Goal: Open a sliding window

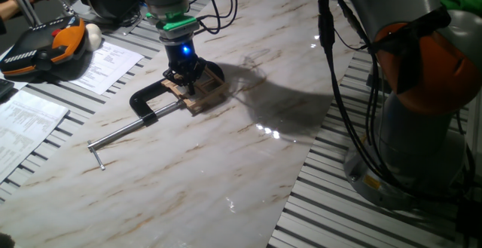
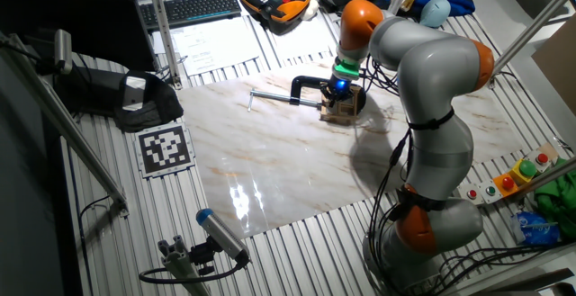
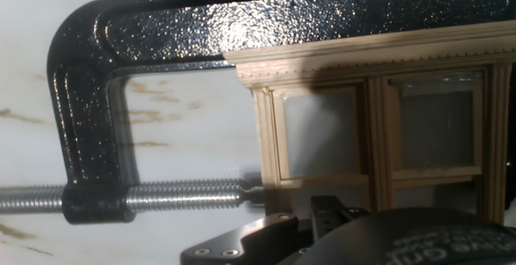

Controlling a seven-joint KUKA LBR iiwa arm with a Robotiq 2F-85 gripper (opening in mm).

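Note:
The sliding window (image 1: 202, 93) is a small tan wooden frame lying flat on the marble board (image 1: 188, 172). A black C-clamp (image 1: 151, 101) pins it in place, and the clamp's steel rod (image 1: 124, 133) points toward the front left. My gripper (image 1: 185, 78) stands straight down over the window, fingertips at or touching its frame. I cannot make out the gap between them. In the hand view the window (image 3: 379, 128) fills the right side with its glass panes. The clamp (image 3: 89, 96) arcs around its left end, and the screw tip presses the frame. The other fixed view shows my gripper (image 2: 340, 91) over the window (image 2: 342, 109).
An orange-black teach pendant (image 1: 45, 44) and papers (image 1: 105, 63) lie at the far left. A keyboard (image 2: 189, 8) sits beyond the board and a marker tag (image 2: 165, 148) at its left edge. My arm's base (image 1: 422, 127) stands at the right, with cables hanging.

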